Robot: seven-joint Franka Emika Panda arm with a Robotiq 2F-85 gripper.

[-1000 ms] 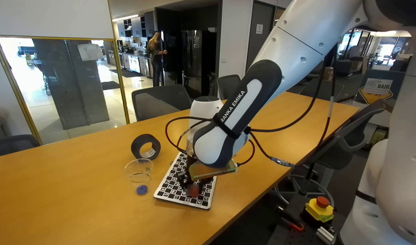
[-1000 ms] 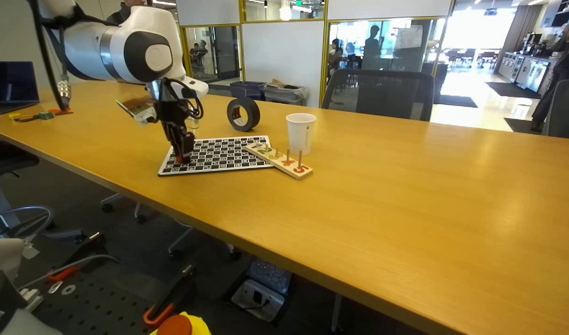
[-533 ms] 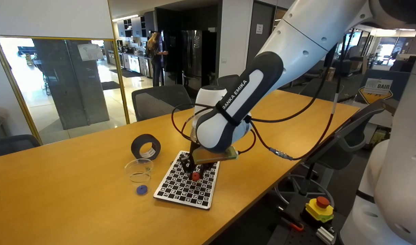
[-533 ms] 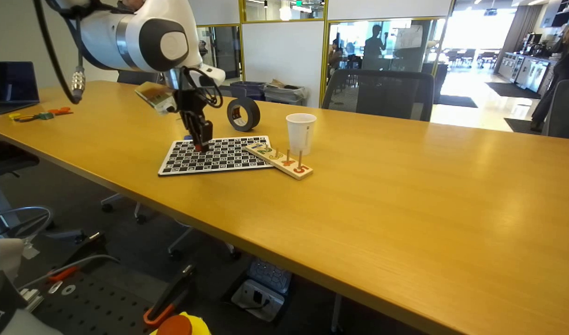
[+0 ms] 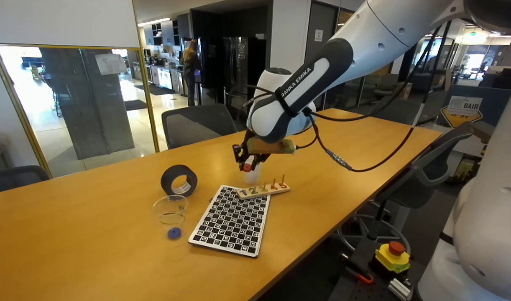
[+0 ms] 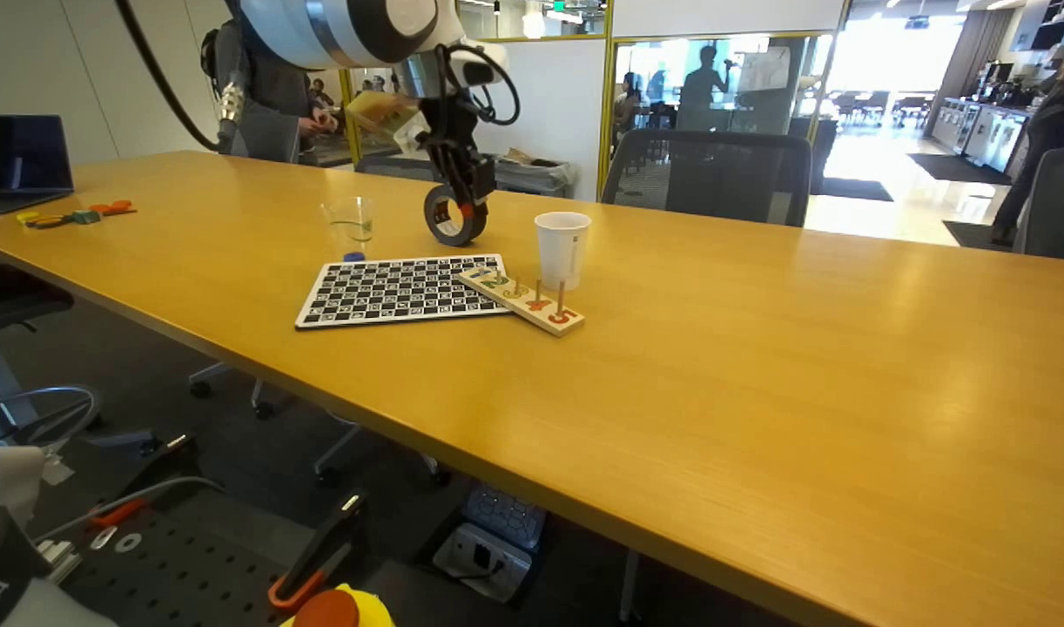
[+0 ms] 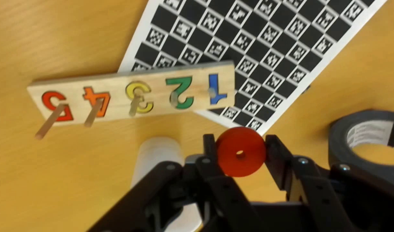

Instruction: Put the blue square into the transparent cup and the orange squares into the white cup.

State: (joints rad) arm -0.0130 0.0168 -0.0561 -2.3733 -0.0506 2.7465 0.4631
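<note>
Jaws closed on a round orange-red disc (image 7: 240, 165) have moved off the checkered black-and-white board (image 5: 230, 221), apparently nearing the tapered white cup (image 6: 562, 251) for release.

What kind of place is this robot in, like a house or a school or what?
Probably an office or a lab: there's a long table, a mesh-backed chair beside it and a laptop on it.
</note>
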